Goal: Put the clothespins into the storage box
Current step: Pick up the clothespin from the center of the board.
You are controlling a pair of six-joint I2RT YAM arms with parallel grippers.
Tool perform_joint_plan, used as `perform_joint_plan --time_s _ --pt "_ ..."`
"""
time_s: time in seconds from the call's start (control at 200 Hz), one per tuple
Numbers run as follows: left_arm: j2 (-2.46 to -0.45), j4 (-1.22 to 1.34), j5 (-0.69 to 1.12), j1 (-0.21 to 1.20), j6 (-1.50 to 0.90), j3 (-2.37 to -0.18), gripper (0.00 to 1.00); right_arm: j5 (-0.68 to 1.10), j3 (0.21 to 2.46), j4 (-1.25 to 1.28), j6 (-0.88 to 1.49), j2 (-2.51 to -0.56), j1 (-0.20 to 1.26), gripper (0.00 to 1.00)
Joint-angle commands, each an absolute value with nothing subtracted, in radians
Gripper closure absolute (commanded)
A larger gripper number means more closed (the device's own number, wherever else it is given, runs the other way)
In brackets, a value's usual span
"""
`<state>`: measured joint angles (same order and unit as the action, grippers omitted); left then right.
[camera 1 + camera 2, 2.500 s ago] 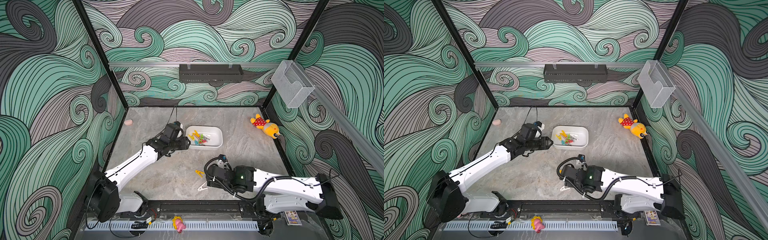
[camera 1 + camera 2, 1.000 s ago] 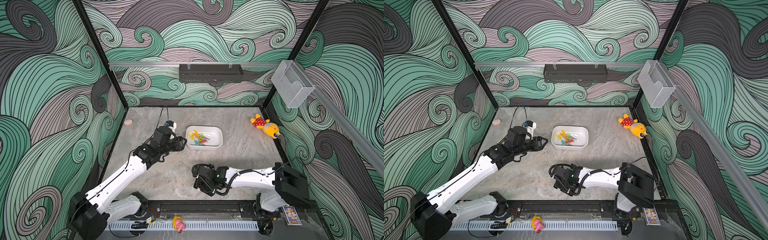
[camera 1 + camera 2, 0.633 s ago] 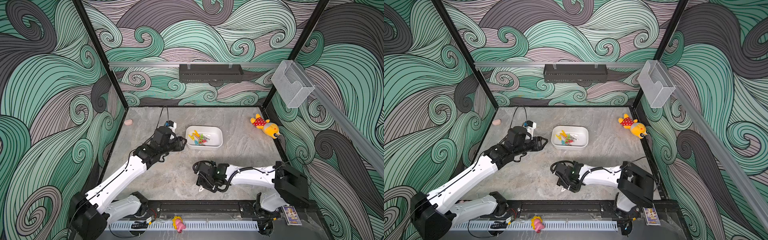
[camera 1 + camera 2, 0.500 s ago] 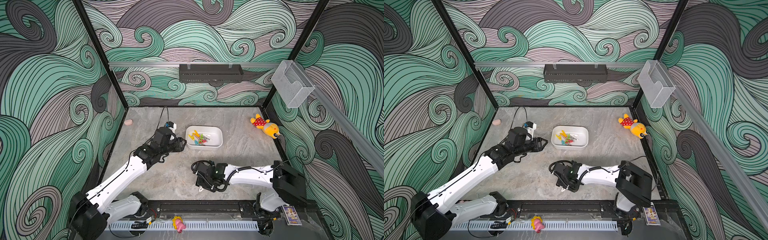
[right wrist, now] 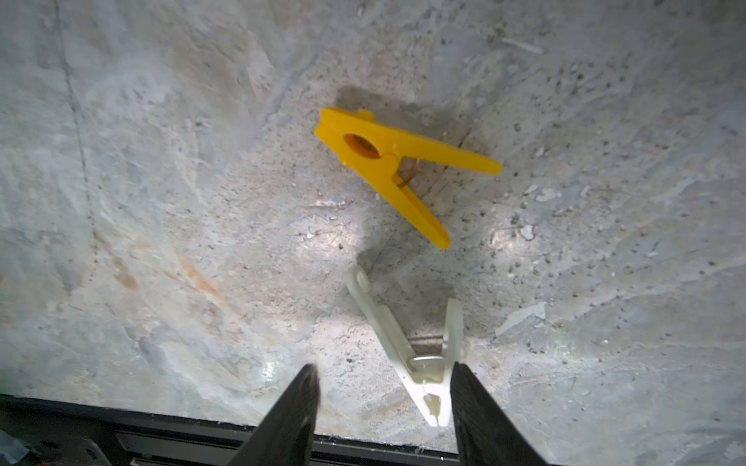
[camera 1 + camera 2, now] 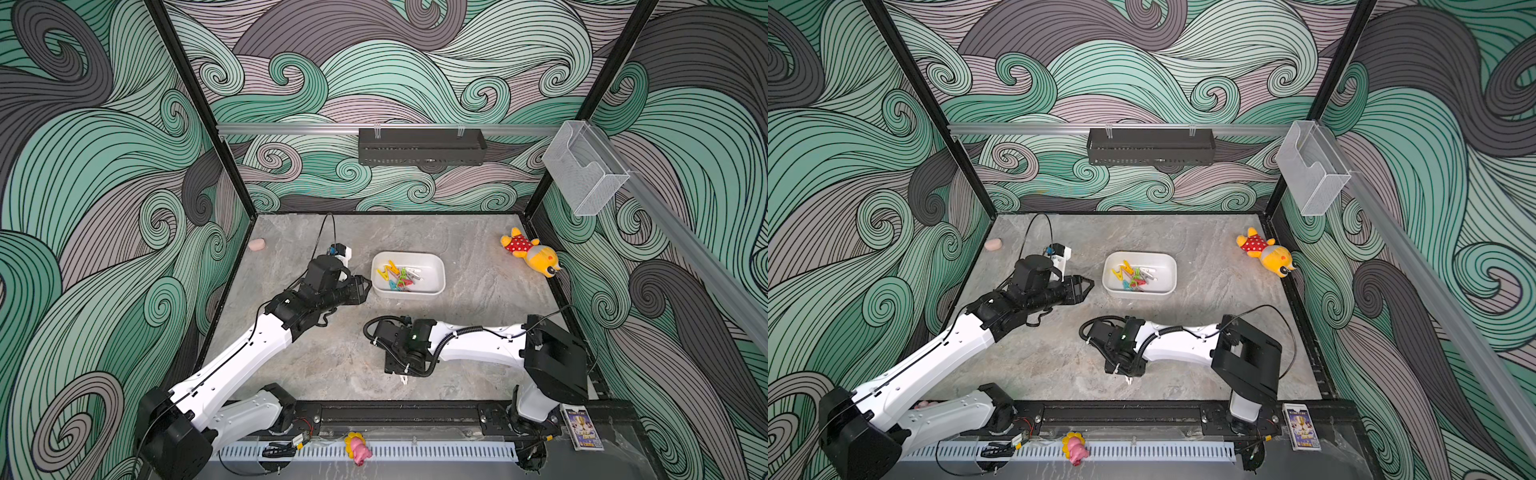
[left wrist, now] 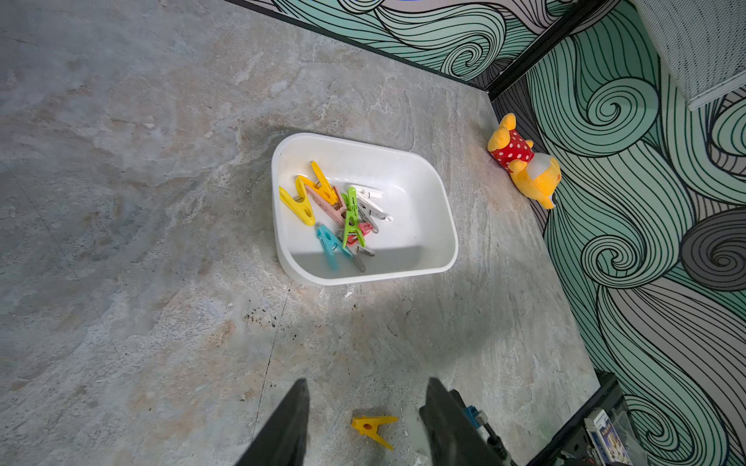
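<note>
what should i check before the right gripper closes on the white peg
1. White peg sits between the fingers of the right gripper: ok, though it lies nearer one finger.
2. Right gripper not yet shut: ok, a gap shows on one side of the peg.
3. Yellow peg out of the grip: ok, it lies beyond the fingertips, apart from the white one.
4. Room in the box: ok, the pegs already inside fill only one half.
5. Left gripper out of the way: ok, it is open and empty, off to one side of the box.
</note>
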<state>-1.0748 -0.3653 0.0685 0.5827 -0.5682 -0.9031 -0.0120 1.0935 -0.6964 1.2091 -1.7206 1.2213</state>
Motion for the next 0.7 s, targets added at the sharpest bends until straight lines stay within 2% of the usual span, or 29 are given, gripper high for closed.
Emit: perform_joint_plan --time_s 0.0,0.08,0.305,0.42,0.695 --pt "-1.057 -0.385 0.044 0.580 -0.546 -0.905 0.51 -0.085 1.171 -0.831 1.128 -1.738 1.260 0.41" --pt "-1.057 -0.385 0.039 0.580 -0.545 -0.905 0.51 -0.118 1.196 -0.867 1.116 -1.739 1.285 0.36" --pt "-1.062 -0.383 0.029 0.580 -0.543 -0.905 0.51 -0.130 1.148 -0.863 1.149 -1.720 1.287 0.34" --pt "-1.059 -0.389 0.023 0.580 -0.542 -0.909 0.51 -0.130 1.127 -0.844 1.151 -1.712 1.282 0.22" --pt "-1.047 -0.410 -0.001 0.580 -0.532 -0.914 0.51 -0.091 1.086 -0.770 1.126 -1.737 1.261 0.28"
